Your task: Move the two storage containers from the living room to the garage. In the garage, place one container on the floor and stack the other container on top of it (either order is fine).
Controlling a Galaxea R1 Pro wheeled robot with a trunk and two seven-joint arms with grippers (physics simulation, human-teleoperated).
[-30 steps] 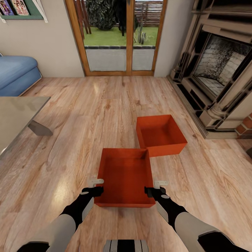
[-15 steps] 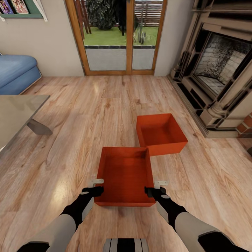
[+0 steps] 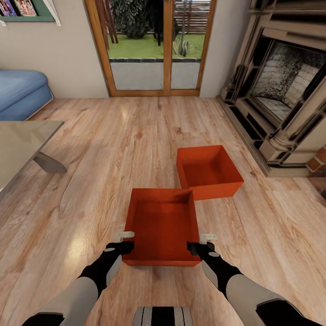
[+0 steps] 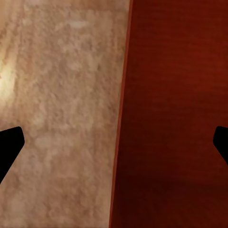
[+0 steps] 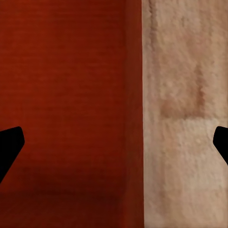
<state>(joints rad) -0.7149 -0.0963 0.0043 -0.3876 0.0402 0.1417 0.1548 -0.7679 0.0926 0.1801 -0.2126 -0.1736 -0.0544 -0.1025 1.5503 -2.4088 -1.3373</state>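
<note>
Two orange-red storage containers sit on the living room's wood-plank floor. The near container lies just ahead of me. The far container rests beyond it to the right, close to its far right corner. My left gripper is open at the near container's left wall. In the left wrist view that wall's rim runs between the wide-apart fingertips. My right gripper is open at the right wall, and the right wrist view shows the rim between its spread fingertips.
A stone fireplace lines the right side. Wood-framed glass doors stand at the back. A blue sofa and a grey table are on the left. Open wood floor surrounds both containers.
The whole head view has shifted a little, so both containers and the table sit slightly higher in it. Both grippers keep their place in the view, now a touch closer to the near container's front end.
</note>
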